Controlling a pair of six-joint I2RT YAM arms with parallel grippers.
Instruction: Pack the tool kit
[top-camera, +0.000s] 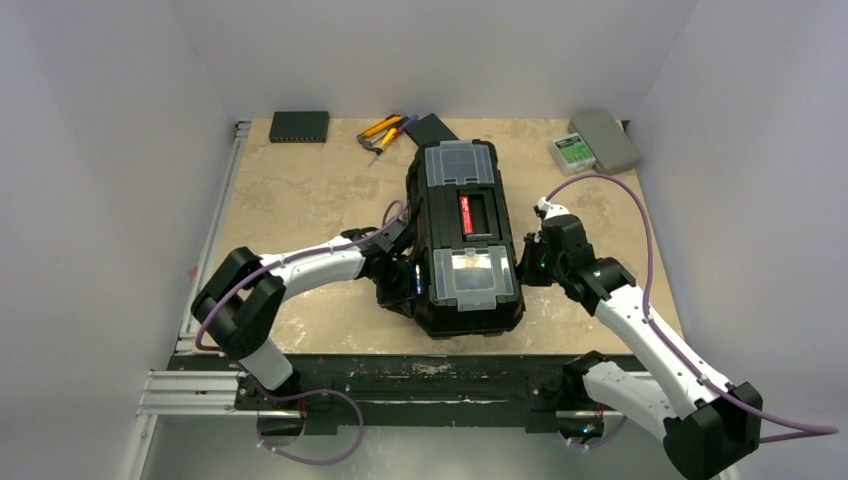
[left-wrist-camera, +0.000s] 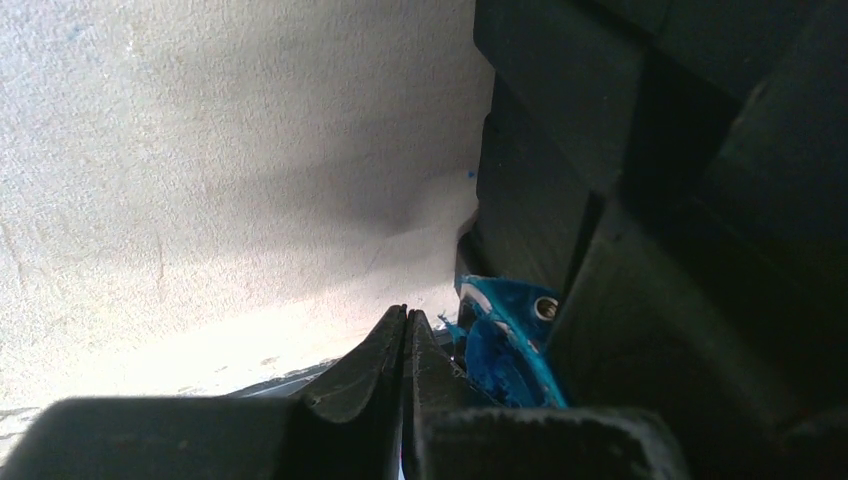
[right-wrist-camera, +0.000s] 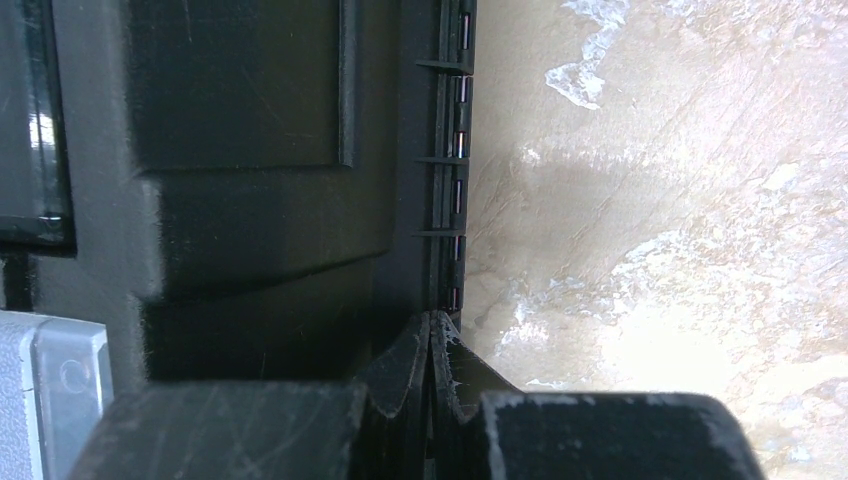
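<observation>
Toolbox (top-camera: 465, 235) stood mid-table with its lid down, between the two arms. Left gripper (left-wrist-camera: 407, 315) was pinched together, empty, just beside a blue latch (left-wrist-camera: 505, 335) on the box's left wall; contact could not be determined. Right gripper (right-wrist-camera: 430, 318) was likewise closed on nothing, against the hinged right edge. Loose hand tools (top-camera: 385, 132) lay at the far edge, too small to identify.
</observation>
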